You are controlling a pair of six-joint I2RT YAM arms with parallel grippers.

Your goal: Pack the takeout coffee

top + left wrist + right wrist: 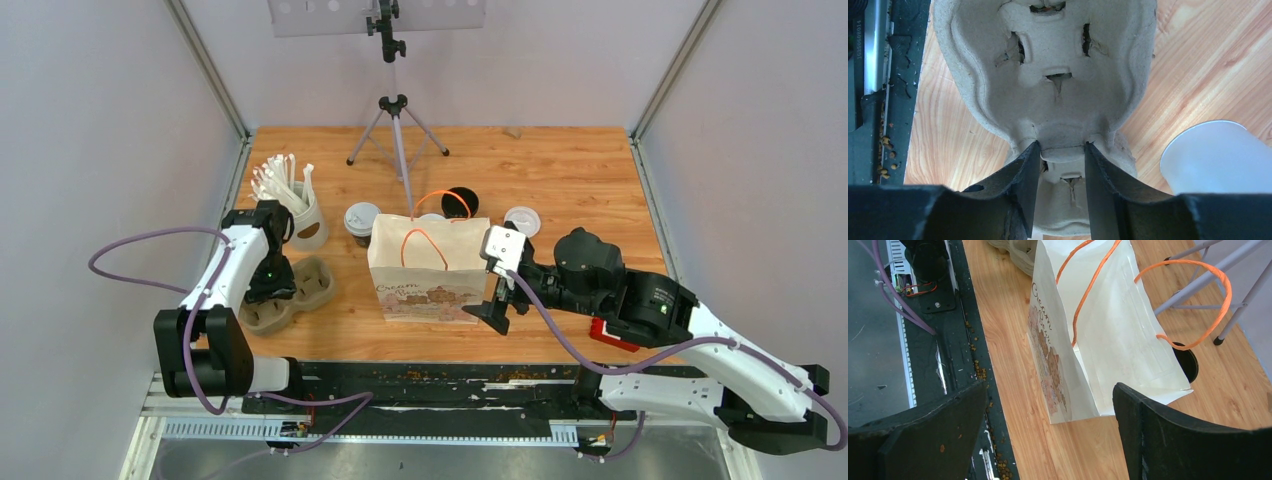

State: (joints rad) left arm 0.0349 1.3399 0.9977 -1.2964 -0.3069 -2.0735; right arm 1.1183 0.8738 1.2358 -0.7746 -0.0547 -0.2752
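The takeout coffee cups stand behind a cream paper bag (430, 272) with orange handles: a white-lidded black cup (361, 220) at its left, an open black cup (460, 202) behind it, and a white lid (522, 220) at its right. The open black cup (1188, 362) also peeks out past the bag (1108, 340) in the right wrist view. My left gripper (270, 285) (1062, 147) is shut on the middle ridge of the brown pulp tray (1048, 55), a finger touching each side. My right gripper (497, 305) (1050, 390) stands open beside the bag's right end, holding nothing.
A tall white cup of straws (303, 222) (1218, 155) stands just behind the pulp tray (310, 285). A tripod (397, 130) stands at the back centre, its legs (1198, 270) near the bag. A red block (612, 335) lies under my right arm. A black rail (420, 385) runs along the table's near edge.
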